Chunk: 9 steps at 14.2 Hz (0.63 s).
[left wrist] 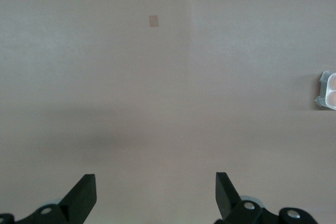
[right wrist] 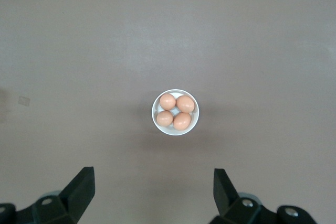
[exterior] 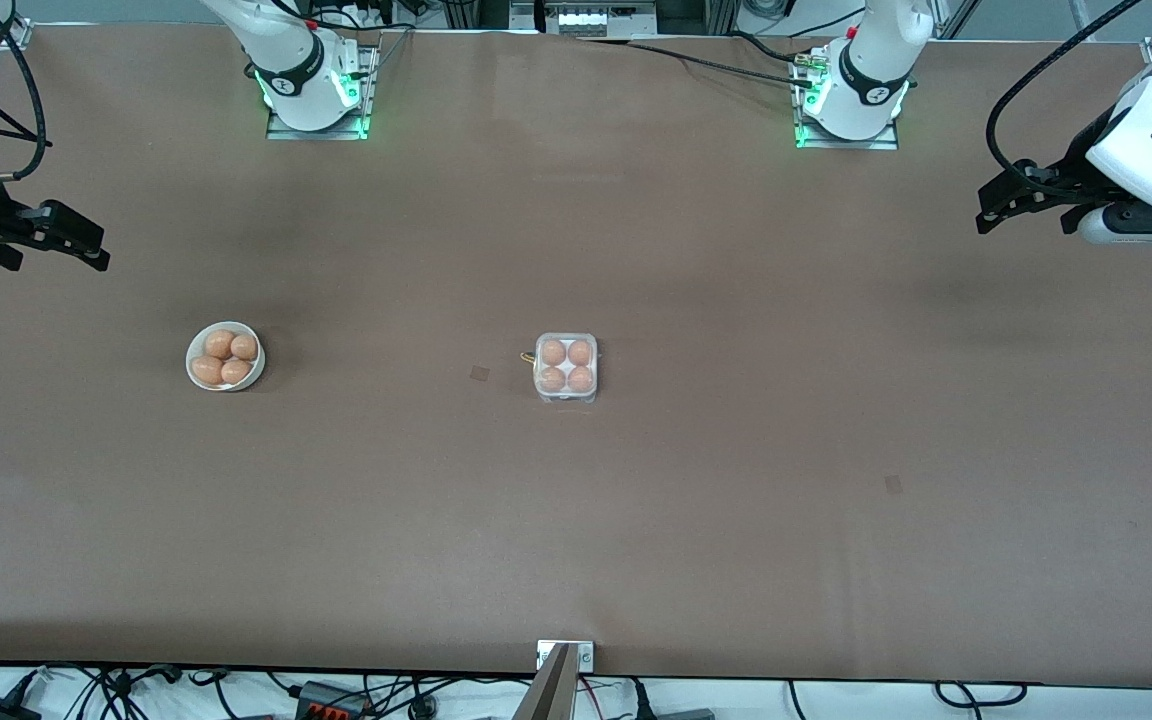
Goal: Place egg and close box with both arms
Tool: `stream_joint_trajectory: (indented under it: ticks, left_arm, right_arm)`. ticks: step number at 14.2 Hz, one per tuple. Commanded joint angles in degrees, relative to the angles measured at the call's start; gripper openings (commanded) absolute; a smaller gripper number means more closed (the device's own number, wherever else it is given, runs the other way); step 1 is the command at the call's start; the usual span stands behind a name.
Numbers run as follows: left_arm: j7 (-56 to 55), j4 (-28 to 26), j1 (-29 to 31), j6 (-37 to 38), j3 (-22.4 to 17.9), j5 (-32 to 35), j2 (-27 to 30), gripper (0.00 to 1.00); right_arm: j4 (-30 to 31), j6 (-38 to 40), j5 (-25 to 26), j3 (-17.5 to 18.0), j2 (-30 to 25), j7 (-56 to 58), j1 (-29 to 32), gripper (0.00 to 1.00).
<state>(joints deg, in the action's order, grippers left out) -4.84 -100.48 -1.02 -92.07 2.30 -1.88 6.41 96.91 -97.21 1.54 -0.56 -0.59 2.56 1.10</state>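
Observation:
The box, a small white egg carton with a clear lid lying down over it, sits in the middle of the table with an egg in each cell. Its edge shows in the left wrist view. My left gripper hangs open and empty above the left arm's end of the table; its fingers stand wide apart in the left wrist view. My right gripper hangs open and empty above the right arm's end, over bare table beside the bowl.
A round white bowl with several brown eggs stands toward the right arm's end; it also shows in the right wrist view. Small tan patches mark the mat. A metal bracket sits at the table's nearest edge.

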Motion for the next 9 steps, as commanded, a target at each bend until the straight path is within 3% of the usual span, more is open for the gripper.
stream_joint_trajectory:
  ticks: [1, 9]
  left_arm:
    - [1.2, 1.3, -0.1, 1.4, -0.3, 1.1, -0.3, 1.0]
    - [1.2, 2.0, -0.1, 1.6, -0.1, 1.0, -0.6, 1.0]
  right_arm:
    - [-0.1, -0.3, 0.6, 0.6, -0.1, 0.9, 0.7, 1.0]
    - [-0.1, -0.6, 0.7, 0.6, -0.1, 0.9, 0.7, 1.0]
